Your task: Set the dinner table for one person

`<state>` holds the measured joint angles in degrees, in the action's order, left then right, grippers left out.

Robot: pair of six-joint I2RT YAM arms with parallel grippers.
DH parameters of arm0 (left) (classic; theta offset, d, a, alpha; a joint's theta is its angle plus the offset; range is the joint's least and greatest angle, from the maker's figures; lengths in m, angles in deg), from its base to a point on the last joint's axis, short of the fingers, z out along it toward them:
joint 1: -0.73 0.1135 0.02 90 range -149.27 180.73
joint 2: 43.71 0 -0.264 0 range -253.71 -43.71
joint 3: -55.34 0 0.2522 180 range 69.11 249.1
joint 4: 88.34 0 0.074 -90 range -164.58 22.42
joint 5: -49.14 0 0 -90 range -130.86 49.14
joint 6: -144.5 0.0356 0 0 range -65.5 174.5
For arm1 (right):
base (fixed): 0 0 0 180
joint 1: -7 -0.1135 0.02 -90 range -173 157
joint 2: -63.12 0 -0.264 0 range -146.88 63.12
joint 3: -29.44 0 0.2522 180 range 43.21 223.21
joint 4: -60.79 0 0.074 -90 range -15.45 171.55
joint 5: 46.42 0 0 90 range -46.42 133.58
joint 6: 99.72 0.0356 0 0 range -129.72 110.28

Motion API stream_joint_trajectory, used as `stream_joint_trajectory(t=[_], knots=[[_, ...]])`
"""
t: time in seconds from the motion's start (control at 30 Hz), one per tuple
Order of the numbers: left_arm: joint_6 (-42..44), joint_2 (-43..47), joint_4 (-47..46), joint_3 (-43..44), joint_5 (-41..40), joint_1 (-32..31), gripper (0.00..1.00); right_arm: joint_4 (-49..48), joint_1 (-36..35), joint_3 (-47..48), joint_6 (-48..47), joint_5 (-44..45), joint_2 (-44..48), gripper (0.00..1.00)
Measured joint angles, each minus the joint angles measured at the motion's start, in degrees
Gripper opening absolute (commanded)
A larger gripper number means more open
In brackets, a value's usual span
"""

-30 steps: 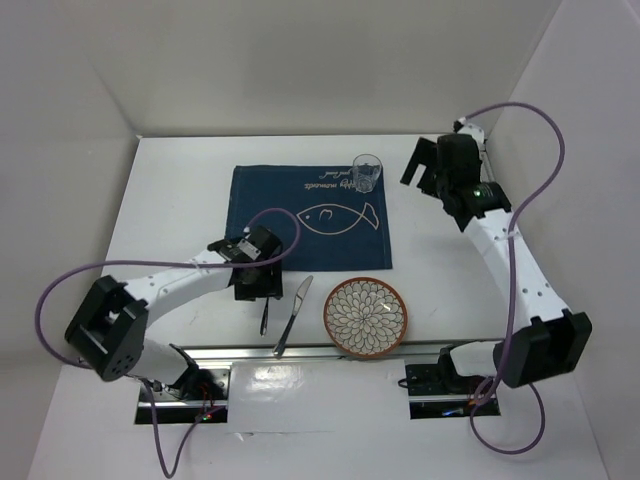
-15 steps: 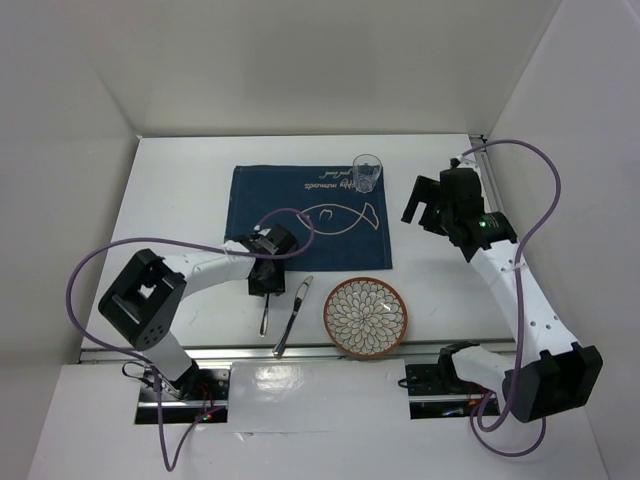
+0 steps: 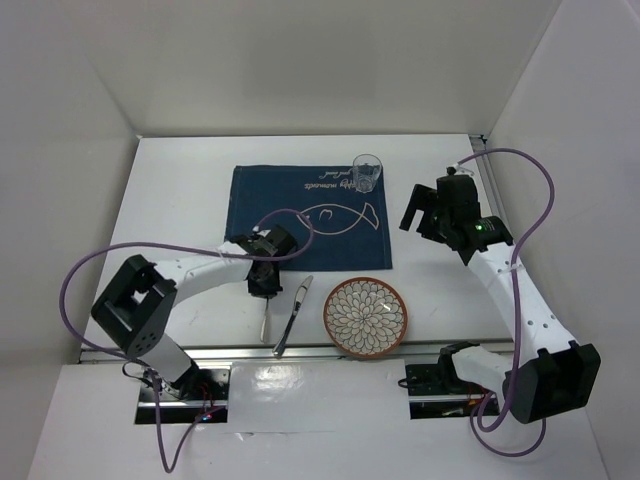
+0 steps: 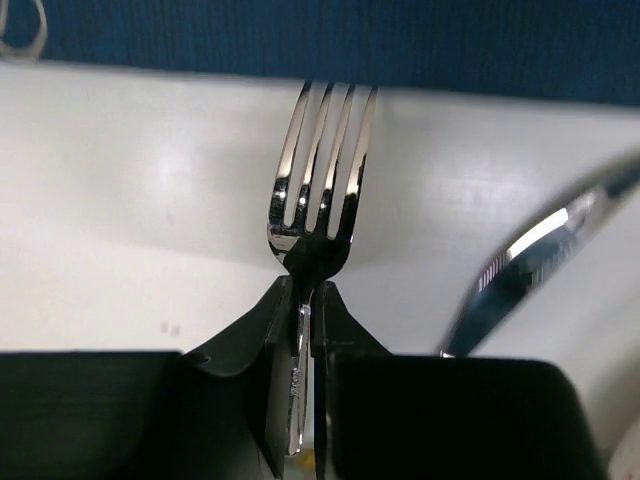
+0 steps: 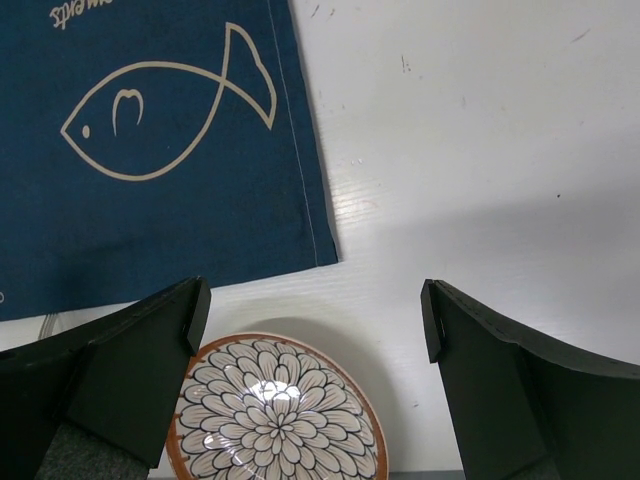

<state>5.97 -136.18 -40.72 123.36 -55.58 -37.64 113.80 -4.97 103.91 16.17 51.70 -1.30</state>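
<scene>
On the white dinner table [image 3: 170,200], a navy placemat [image 3: 300,215] with a white fish outline lies at the centre. A steel fork [image 4: 320,170] points its tines at the placemat's near edge. My left gripper [image 4: 306,290] is shut on the fork's neck, and the handle [image 3: 263,322] trails behind it. A knife [image 3: 293,315] lies just right of the fork. A flower-patterned plate [image 3: 365,316] sits right of the knife. My right gripper [image 5: 315,310] hangs open to the right of the placemat, holding nothing.
A clear drinking glass [image 3: 367,173] stands on the placemat's far right corner. A metal rail [image 3: 300,352] runs along the table's near edge, close in front of the cutlery and plate. White walls enclose the table on three sides.
My left gripper has closed onto the fork. The left arm's base link has swung. The right gripper has drifted slightly toward the near side, still open.
</scene>
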Motion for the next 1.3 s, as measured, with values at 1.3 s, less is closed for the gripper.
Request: stream_joint_trajectory(t=[1.3], knots=[[21.5,-39.4,15.8,57.9,-2.8,22.4,0.00,2.4,0.0,-4.2,1.5,-4.2,1.9,1.00]])
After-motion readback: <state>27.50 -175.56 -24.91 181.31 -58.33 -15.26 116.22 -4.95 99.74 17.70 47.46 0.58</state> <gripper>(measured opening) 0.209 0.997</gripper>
